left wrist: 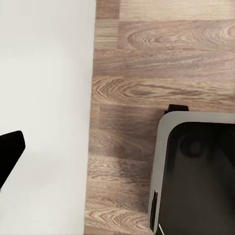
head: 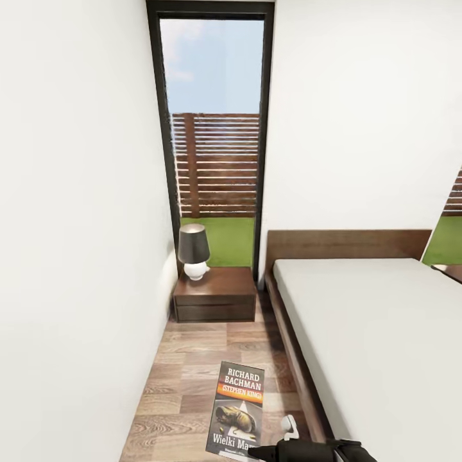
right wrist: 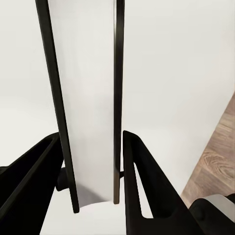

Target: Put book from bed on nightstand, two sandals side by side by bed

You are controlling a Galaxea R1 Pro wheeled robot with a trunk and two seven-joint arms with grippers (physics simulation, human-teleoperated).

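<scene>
the book [head: 236, 410] is off the bed [head: 378, 333] and held up in the aisle between the white wall and the bed frame, gripped at its lower edge by the right gripper [right wrist: 95, 166]. in the right wrist view the two dark fingers [right wrist: 142, 181] sit on either side of the book, seen edge-on with its white page block between dark covers, so the claw is pinching the book. a dark bit of the left gripper [left wrist: 10, 154] shows in its own wrist view, but i cannot tell whether it is spread or closed

the book looks thick, and probably stiff, with straight, rigid covers, held at one end. the glossy cover could slip, so a pinch near the spine or well in from the edge seems safest

the nightstand [head: 215, 295] stands ahead beside the headboard, under the tall window, well apart from the book. its drawer fronts look shut. a lamp [head: 193, 251] takes its back left corner; the front and right of the top look free for the book
</scene>
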